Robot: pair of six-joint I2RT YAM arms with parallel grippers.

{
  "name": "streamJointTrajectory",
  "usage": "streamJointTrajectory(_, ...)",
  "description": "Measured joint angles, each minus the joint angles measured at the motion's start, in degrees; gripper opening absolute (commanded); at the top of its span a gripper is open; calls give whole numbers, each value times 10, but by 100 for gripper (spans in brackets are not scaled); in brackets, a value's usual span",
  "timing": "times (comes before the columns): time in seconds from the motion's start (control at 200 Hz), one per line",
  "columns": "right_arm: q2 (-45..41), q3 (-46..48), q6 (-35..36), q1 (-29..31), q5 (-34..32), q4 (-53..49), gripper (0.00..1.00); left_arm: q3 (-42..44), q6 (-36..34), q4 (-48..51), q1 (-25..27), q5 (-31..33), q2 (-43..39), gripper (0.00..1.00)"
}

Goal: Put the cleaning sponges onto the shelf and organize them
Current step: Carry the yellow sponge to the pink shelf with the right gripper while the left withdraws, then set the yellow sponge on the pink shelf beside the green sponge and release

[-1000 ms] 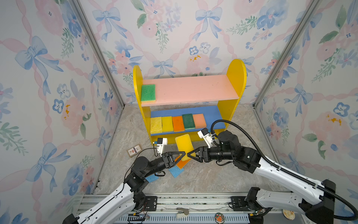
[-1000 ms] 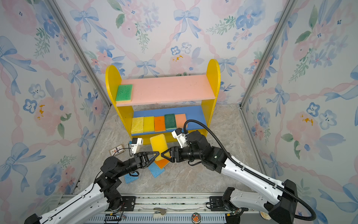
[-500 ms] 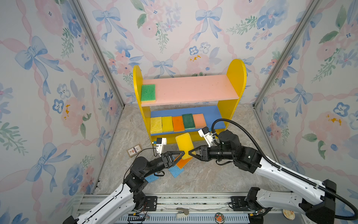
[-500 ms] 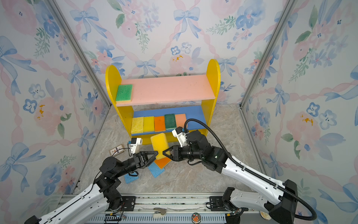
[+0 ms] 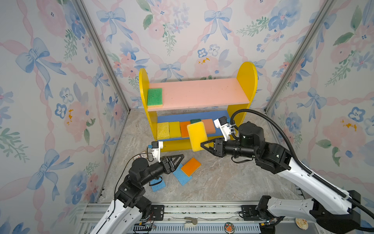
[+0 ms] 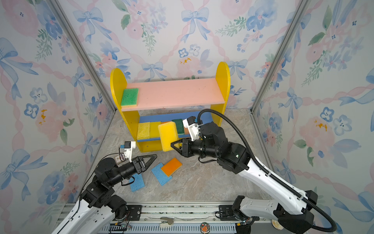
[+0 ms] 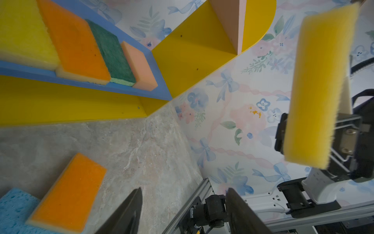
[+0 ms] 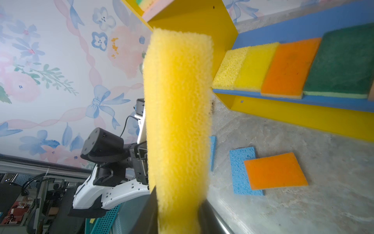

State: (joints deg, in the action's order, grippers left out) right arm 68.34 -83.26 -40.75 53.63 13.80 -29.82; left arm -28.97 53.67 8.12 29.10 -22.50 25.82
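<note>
My right gripper [image 5: 203, 144] is shut on one end of a yellow sponge [image 5: 196, 136], which stands upright in front of the shelf's [image 5: 202, 93] blue lower board; the right wrist view shows the foam [image 8: 178, 105] pinched between both fingers. Several sponges lie in a row on that lower board [image 5: 220, 116]. A green sponge [image 5: 154, 97] sits at the left end of the pink upper board. My left gripper [image 5: 180, 159] is open and empty, well above the floor beside an orange sponge [image 5: 190, 166] that lies on a light blue sponge [image 5: 181, 176].
Another light blue sponge [image 5: 158, 185] lies on the floor, partly under my left arm. A small framed block [image 5: 141, 156] sits near the left wall. The floral walls enclose the floor on three sides, and a metal rail [image 5: 182, 208] runs along the front.
The left gripper has opened, let go of the yellow sponge and drawn back to the left. The right gripper has shut on that sponge and raised it toward the shelf.
</note>
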Motion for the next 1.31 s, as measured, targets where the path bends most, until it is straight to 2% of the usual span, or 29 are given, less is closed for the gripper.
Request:
streamJointTrajectory(0.355,216,-315,5,-54,18,-73,29,-30,-122,132,0,75,5,69)
streamJointTrajectory(0.62,388,-537,5,-81,31,-131,29,-33,-147,164,0,86,-16,70)
streamJointTrajectory(0.765,458,-627,-2,-87,48,-141,29,-33,-147,169,0,85,-24,70)
streamJointTrajectory(0.97,504,-659,-30,-106,68,-132,30,-33,-147,174,0,83,-32,70)
streamJointTrajectory(1.13,525,-670,-53,-116,81,-111,39,-33,-147,178,0,81,-32,70)
streamJointTrajectory(1.305,530,-680,-57,-115,84,-100,57,-33,-148,178,0,81,-32,70)
